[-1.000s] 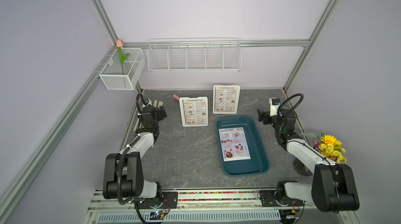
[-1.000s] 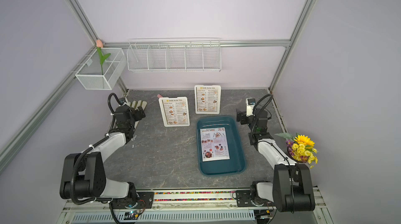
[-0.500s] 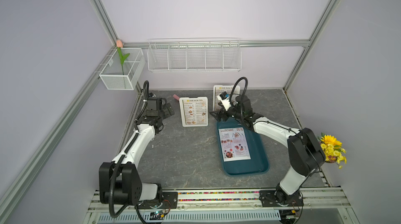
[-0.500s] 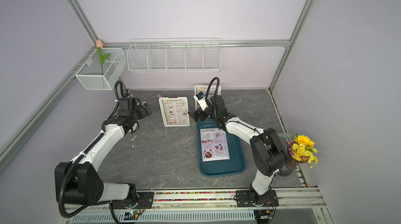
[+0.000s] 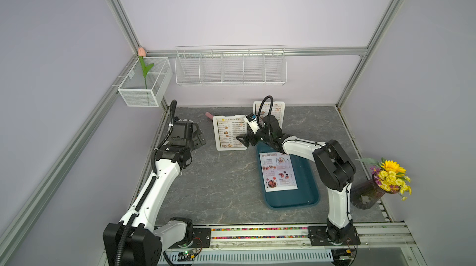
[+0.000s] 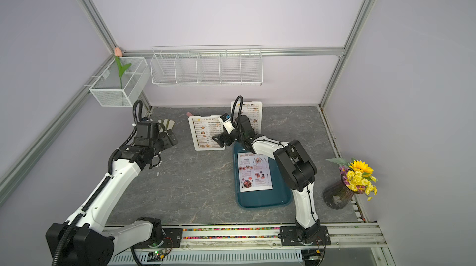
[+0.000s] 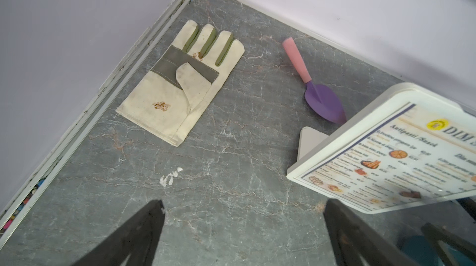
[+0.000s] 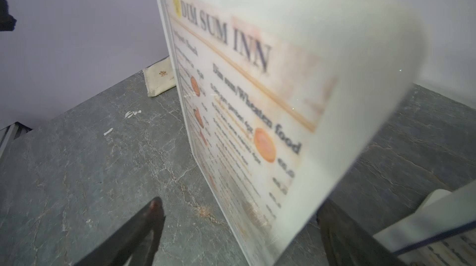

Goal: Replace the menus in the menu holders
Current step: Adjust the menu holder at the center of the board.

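Observation:
In both top views two white menu holders stand at the back, each showing a "DIM SUM INN" menu: the near holder (image 5: 228, 133) (image 6: 206, 133) and the far holder (image 5: 278, 112) (image 6: 253, 114), partly hidden by my right arm. A red-headed "SPECIAL MENU" sheet (image 5: 278, 172) (image 6: 255, 173) lies in the teal tray (image 5: 307, 184). My right gripper (image 5: 243, 139) (image 8: 239, 209) is open, its fingers straddling the near holder's (image 8: 257, 110) side edge. My left gripper (image 5: 198, 139) (image 7: 244, 208) is open over bare table, left of that holder (image 7: 386, 154).
A cream work glove (image 7: 180, 81) and a purple trowel with pink handle (image 7: 316, 87) lie in the back left corner. A vase of yellow flowers (image 5: 386, 179) stands at the right edge. White wire baskets (image 5: 229, 66) hang on the back wall.
My right arm has swung from the right side across the tray to the near holder's edge. My left arm has risen a little, still left of the same holder.

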You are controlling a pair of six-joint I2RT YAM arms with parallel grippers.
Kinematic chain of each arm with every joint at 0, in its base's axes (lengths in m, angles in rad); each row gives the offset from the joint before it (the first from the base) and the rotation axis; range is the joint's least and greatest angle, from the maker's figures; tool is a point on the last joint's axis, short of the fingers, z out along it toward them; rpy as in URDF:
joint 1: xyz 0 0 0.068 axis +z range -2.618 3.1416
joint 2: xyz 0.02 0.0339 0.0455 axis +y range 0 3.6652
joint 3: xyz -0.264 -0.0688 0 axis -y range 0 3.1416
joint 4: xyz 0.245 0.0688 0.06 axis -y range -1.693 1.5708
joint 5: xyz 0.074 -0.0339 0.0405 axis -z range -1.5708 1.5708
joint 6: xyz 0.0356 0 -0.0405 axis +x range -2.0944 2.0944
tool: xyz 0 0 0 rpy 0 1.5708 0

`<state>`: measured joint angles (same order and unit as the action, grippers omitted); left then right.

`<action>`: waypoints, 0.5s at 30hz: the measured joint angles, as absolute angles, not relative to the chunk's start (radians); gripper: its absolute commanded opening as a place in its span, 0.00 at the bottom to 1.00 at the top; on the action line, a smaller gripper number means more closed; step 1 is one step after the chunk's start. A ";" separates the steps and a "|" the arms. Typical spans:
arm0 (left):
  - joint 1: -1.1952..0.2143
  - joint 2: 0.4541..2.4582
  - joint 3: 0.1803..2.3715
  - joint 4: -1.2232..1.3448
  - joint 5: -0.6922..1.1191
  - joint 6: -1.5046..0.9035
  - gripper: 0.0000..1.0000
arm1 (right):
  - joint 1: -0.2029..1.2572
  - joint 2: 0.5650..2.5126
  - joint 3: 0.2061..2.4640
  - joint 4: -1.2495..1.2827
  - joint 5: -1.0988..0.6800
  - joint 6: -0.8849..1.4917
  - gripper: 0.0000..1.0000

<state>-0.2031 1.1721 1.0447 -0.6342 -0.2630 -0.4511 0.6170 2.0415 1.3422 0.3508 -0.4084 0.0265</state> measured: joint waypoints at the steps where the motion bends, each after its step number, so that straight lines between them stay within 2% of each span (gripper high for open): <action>1: -0.203 1.176 1.048 -0.646 -0.262 -0.450 0.99 | 0.624 2.042 1.342 0.359 -0.418 0.027 0.97; 5: -0.203 1.219 1.078 -0.690 -0.260 -0.447 0.99 | 0.648 2.041 1.326 0.405 -0.446 0.035 1.00; 15: -0.210 1.413 1.141 -0.699 -0.194 -0.482 0.99 | 0.716 1.891 1.168 0.423 -0.474 0.037 0.94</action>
